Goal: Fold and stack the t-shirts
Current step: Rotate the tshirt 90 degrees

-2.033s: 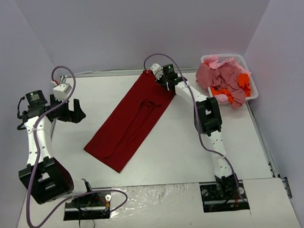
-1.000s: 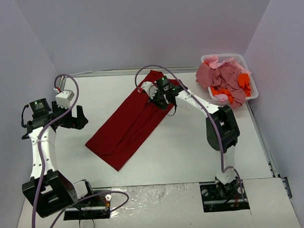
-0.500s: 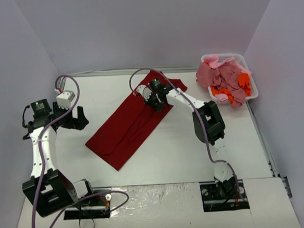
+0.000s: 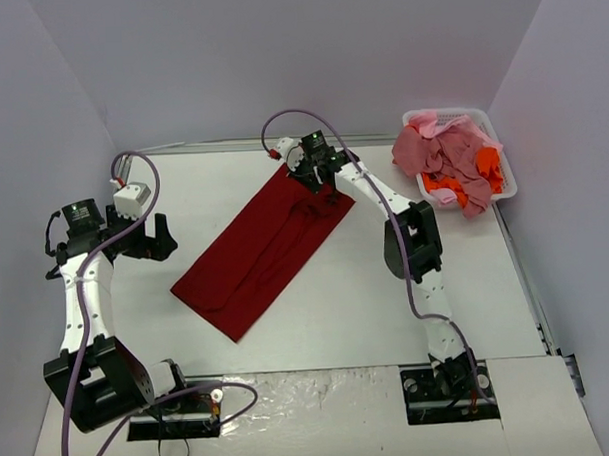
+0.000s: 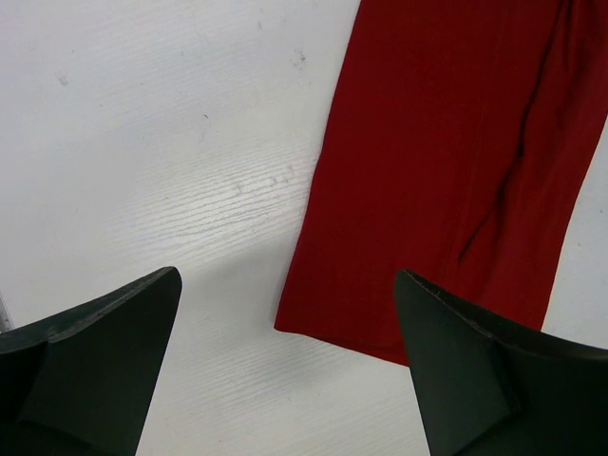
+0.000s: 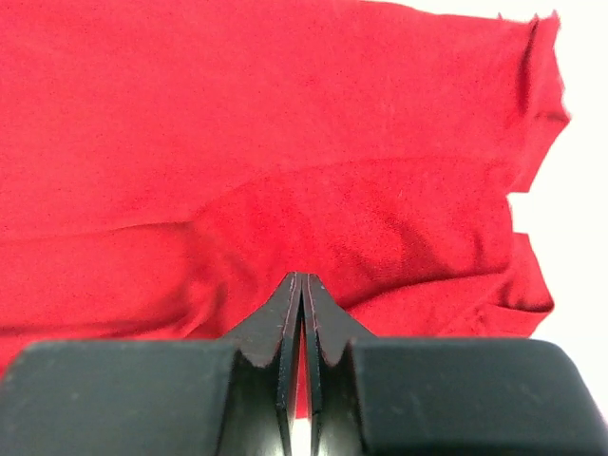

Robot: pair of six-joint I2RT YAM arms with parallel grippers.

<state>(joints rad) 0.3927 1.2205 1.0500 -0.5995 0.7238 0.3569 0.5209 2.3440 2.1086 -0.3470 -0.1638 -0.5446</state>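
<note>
One red t-shirt (image 4: 255, 252), white table (image 4: 337, 307), lilac walls (image 4: 279, 59), left tool (image 4: 160, 236) spread, right tool (image 6: 302, 290) closed

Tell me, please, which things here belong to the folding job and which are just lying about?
Belonging to the job:
dark red t-shirt, spread flat
pink and orange t-shirts, heaped together

Just lying about:
white basket, holding that heap

Dark red t-shirt (image 4: 260, 248) flat, diagonal on table (image 4: 367, 296); right gripper (image 4: 308, 178) at its far end; left gripper (image 4: 161, 238) well apart.
</note>
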